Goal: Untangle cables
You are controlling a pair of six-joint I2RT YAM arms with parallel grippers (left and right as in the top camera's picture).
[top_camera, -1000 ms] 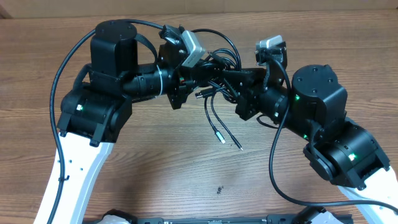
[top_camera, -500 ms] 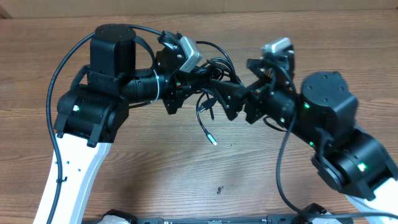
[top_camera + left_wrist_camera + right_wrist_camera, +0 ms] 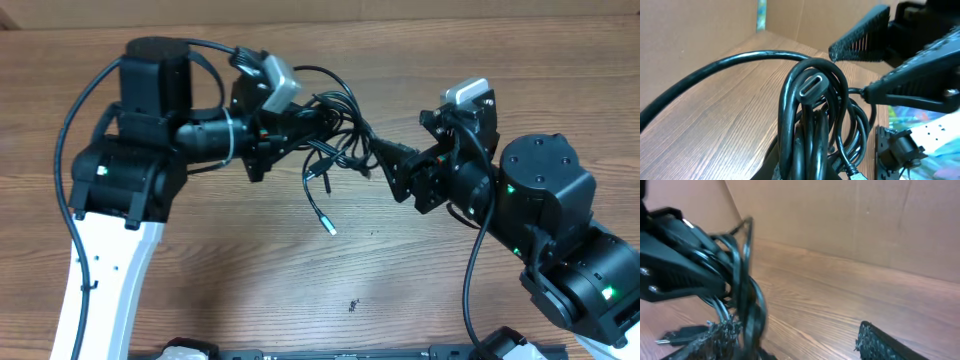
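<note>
wooden table (image 3: 210, 290) below; left tool (image 3: 316, 121) grips knotted cables (image 3: 335, 150).

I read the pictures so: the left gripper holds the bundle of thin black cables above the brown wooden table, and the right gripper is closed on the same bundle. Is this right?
Not quite. The right gripper is open, its jaws wide apart, as the left wrist view shows. The left gripper does hold the bundle of thin black cables above the brown wooden table.
</note>
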